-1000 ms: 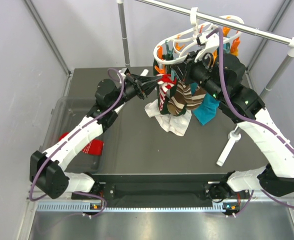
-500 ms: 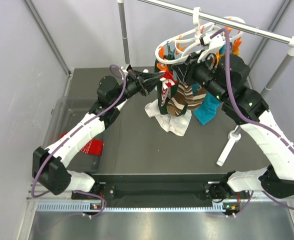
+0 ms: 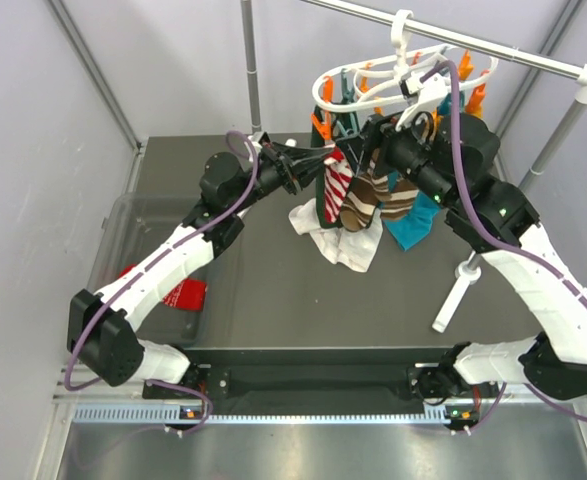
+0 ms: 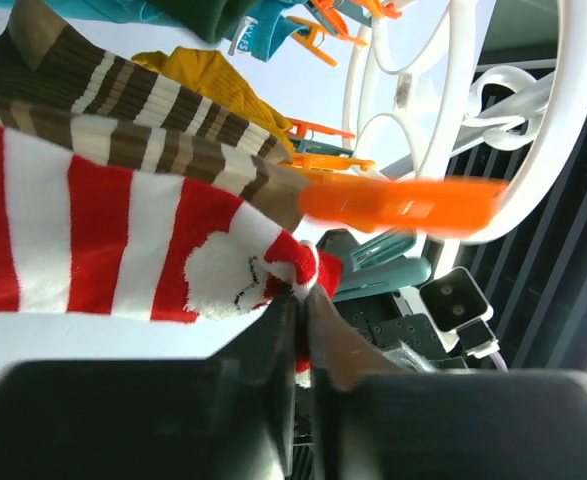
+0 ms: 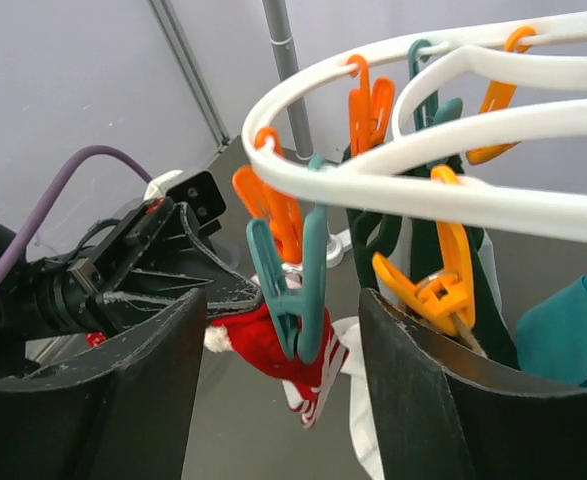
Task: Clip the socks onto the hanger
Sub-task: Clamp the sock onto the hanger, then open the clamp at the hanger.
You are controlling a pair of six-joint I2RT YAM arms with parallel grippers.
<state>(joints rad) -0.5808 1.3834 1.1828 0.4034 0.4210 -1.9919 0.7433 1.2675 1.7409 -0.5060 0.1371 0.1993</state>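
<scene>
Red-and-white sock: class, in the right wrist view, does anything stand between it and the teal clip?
Nothing visible does. The red-and-white sock, pinched by the left fingers, meets the lower end of the teal clip, which hangs between the open right fingers. Whether the clip bites it is unclear.

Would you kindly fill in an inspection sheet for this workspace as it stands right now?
Surface: dark table; a white cloth sits low under the hanging socks.
Job's things: white hanger on the rail, carrying a red-and-white sock and a brown-striped sock; a teal clip sits at the red sock's top edge.
Clutter: clear bin at the left with a red item inside; white post at the right.
Grippers: left gripper shut on the red-and-white sock's tip; right gripper open, flanking the teal clip.
Cables: purple cables along both arms; the right one passes close to the hanger.
Surroundings: grey rail, plain pale walls.
</scene>
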